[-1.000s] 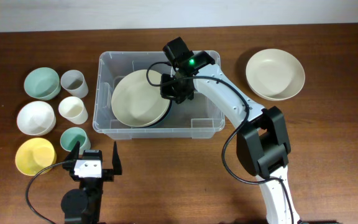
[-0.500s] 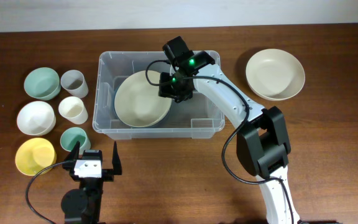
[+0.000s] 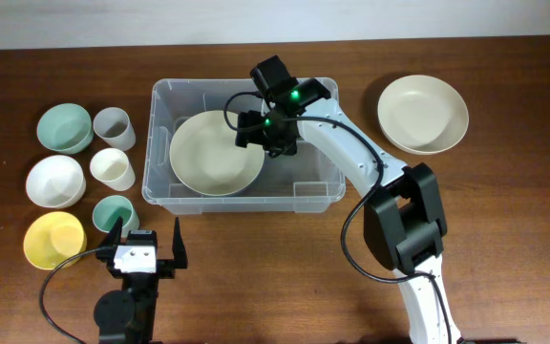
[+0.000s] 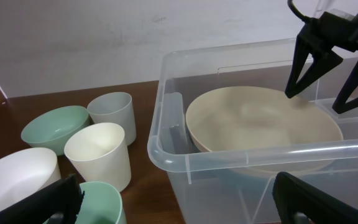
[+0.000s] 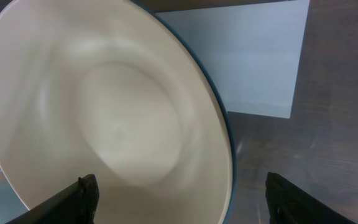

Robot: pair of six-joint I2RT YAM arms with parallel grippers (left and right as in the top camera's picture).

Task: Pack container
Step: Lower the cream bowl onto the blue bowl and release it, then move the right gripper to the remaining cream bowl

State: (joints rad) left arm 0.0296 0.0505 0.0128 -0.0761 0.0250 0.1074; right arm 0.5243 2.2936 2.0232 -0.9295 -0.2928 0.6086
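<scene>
The container point(image 3: 318, 187) is a large clear bin in the middle of the table, also seen in the left wrist view point(image 4: 166, 112). A cream plate point(image 3: 213, 158) lies inside its left half, resting free on a blue plate. My right gripper point(image 3: 256, 136) hangs open just above the plate's right rim, its jaws spread wide on either side of the rim point(image 5: 182, 186) and not touching it. The container's white label point(image 5: 253, 62) shows beyond the plate point(image 5: 117, 118). My left gripper point(image 3: 146, 247) stands open and empty near the front edge point(image 4: 176, 186).
A second cream plate point(image 3: 423, 113) sits right of the bin. To the left stand a green bowl point(image 3: 64, 127), white bowl point(image 3: 55, 180), yellow bowl point(image 3: 53, 239), grey cup point(image 3: 114, 127), cream cup point(image 3: 112, 169) and green cup point(image 3: 113, 212).
My right gripper has opened and let go of the cream plate, which has settled flat in the container. The left arm has not moved.
</scene>
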